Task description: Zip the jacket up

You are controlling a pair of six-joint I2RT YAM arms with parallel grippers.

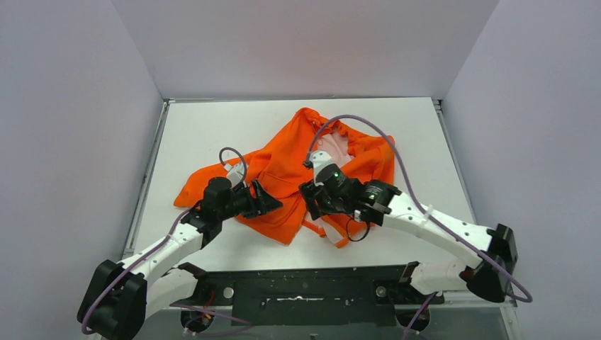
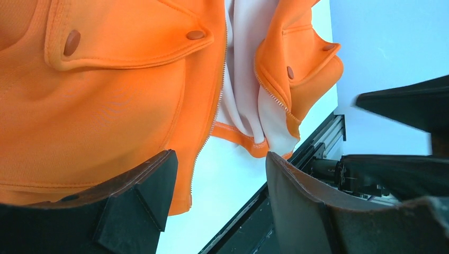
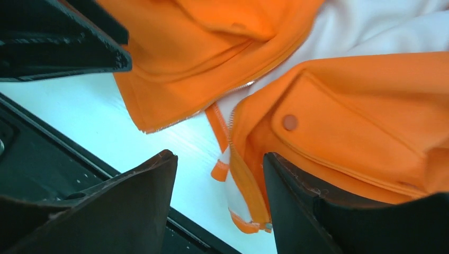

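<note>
Roughly, the jacket (image 1: pixel 278 177) lies collar far, hem near (front unzipped) — left pincer (image 2: pixel 219 170) and right pincer (image 3: pixel 219 165) both gape.

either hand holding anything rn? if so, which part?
Nothing is held. The left hand and right hand are both open over the jacket. Its unzipped front edges show between the spread fingers, not clamped.
</note>
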